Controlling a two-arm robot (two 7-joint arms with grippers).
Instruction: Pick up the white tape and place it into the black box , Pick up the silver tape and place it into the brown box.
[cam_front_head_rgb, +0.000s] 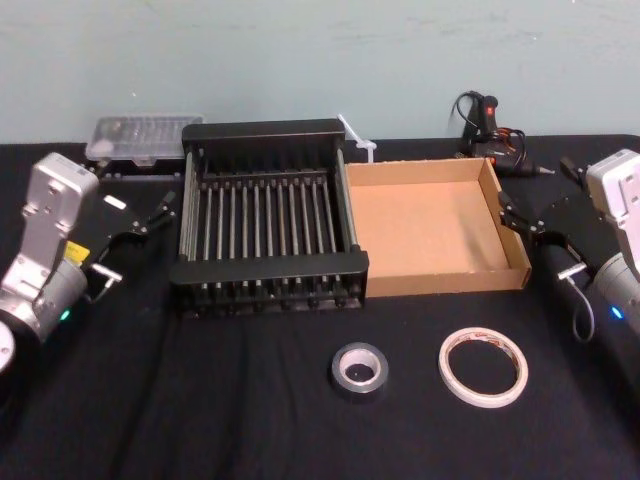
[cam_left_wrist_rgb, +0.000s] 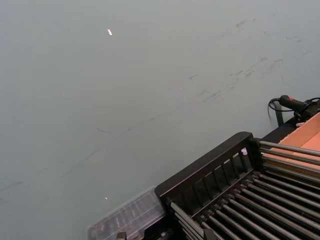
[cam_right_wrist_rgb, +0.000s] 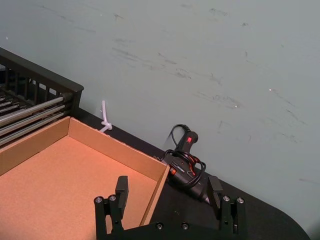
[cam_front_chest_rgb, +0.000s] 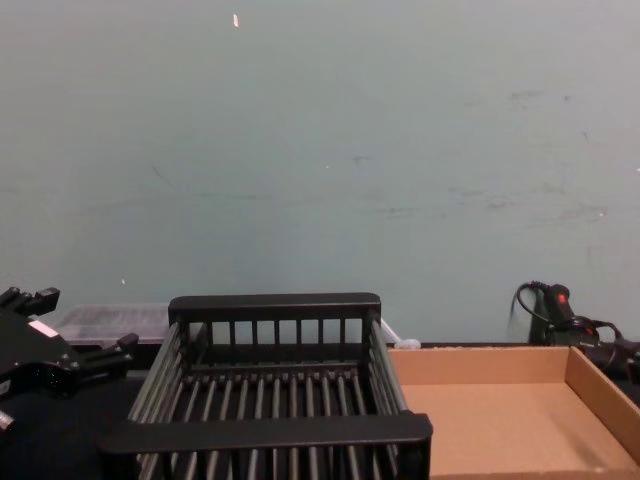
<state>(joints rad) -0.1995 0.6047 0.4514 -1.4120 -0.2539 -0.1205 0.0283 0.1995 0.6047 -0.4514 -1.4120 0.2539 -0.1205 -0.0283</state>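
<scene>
The white tape (cam_front_head_rgb: 483, 367) lies flat on the black cloth at the front right. The silver tape (cam_front_head_rgb: 359, 370) lies to its left, near the front centre. Behind them stand the black box (cam_front_head_rgb: 268, 268), with nothing in it, and to its right the brown box (cam_front_head_rgb: 430, 225), also bare. My left gripper (cam_front_head_rgb: 145, 236) hovers open beside the black box's left wall and holds nothing; the chest view shows it (cam_front_chest_rgb: 75, 325) low on the left. My right gripper (cam_front_head_rgb: 535, 235) is open beside the brown box's right wall, and its fingers (cam_right_wrist_rgb: 121, 189) point forward, nearly level.
A clear plastic case (cam_front_head_rgb: 135, 135) sits at the back left behind the black box. A black glue gun with cables (cam_front_head_rgb: 490, 125) lies at the back right by the wall. A small white tie (cam_front_head_rgb: 358, 138) rests behind the boxes. Black cloth covers the table.
</scene>
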